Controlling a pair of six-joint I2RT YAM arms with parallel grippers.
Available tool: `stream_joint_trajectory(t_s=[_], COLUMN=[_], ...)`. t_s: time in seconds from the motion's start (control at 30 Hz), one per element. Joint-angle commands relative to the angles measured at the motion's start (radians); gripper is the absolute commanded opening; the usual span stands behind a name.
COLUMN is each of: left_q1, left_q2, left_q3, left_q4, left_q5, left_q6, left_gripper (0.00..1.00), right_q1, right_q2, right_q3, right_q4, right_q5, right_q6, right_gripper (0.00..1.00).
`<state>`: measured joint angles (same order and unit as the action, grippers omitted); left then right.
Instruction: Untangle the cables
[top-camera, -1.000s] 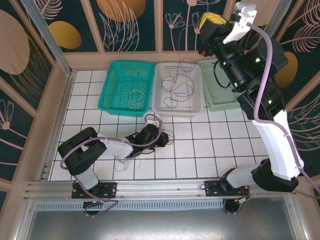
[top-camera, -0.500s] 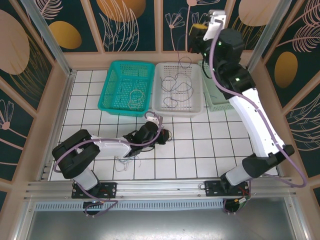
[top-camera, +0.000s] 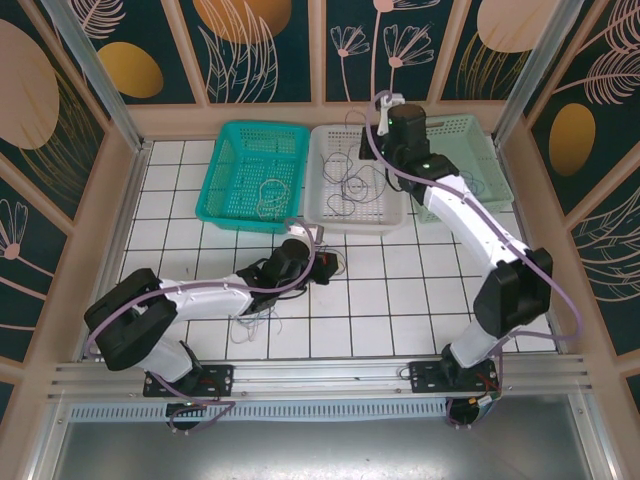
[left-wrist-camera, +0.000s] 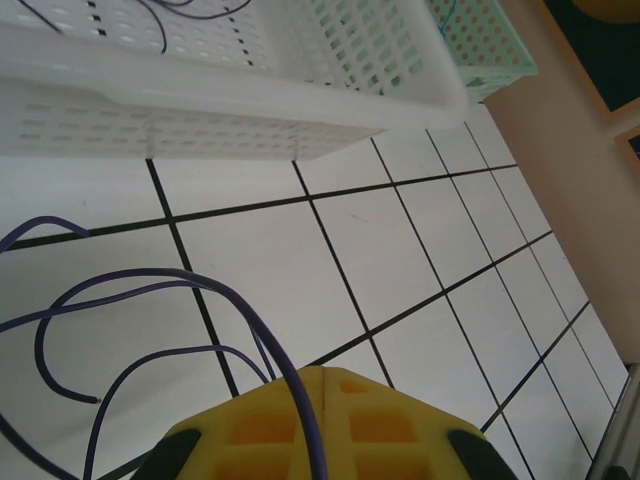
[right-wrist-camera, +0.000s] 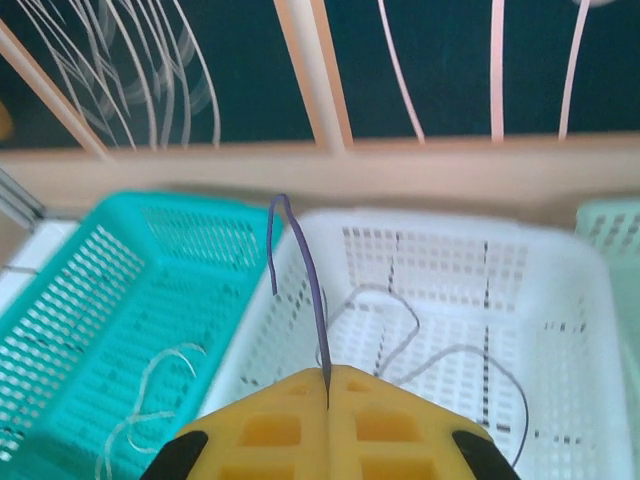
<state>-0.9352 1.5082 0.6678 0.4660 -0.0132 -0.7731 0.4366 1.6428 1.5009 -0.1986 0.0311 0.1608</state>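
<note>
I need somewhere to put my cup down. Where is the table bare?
Bare tiles lie between the left gripper and the right arm, in front of the white basket and mint basket. Crowded: loose cables around that gripper, and the left arm beside them.

Left arm (top-camera: 215, 293) low, right arm (top-camera: 470, 215) stretched far (fingers (right-wrist-camera: 270, 432) pinched shut).
</note>
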Motion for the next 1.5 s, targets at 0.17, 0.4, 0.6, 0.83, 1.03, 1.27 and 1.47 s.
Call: stream_joint_trajectory(t_s=[0.17,0.4,0.6,0.83,1.03,1.27,1.47], left_q1=[-0.004,-0.004,-0.004,-0.003,-0.002,-0.002,-0.001], left_q2=[-0.082,-0.133,-0.193,-0.272,-0.322,-0.276,-0.220], left_q3=[0.021,0.038,0.029,-0.017,-0.039,0.054,0.153], left_q4=[-0.011,-0.011,0.045,0.050,0.068,0.018,-0.103], left_q5=[-0.022,-0.029,0.015,0.087,-0.059,-0.092,-0.119], left_q6=[0.050,0.077,0.139,0.279,0.217,0.155,0.080], left_gripper=[0.04,0.05,0.07,0.10,0.10,0.10,0.09], right_q1=[-0.047,-0.058,-0.057,-0.056,-0.054,0.128,0.286], right_q2=[0.085,0.028,-0.151,-0.357,-0.524,-0.659,-0.742], right_q3=[-0.045,-0.077,-0.216,-0.477,-0.704,-0.778,-0.831], right_q4=[-0.032,-0.042,-0.046,0.000,0.107,0.124,0.192], right_q5=[-0.134,-0.179,-0.282,-0.627,-0.677,-0.476,-0.282], right_q6=[0.033,-0.048,-0.019,0.039,0.206,0.113,0.056], right_gripper=[0.44,0.90,0.90,0.82,0.78,0.77,0.79])
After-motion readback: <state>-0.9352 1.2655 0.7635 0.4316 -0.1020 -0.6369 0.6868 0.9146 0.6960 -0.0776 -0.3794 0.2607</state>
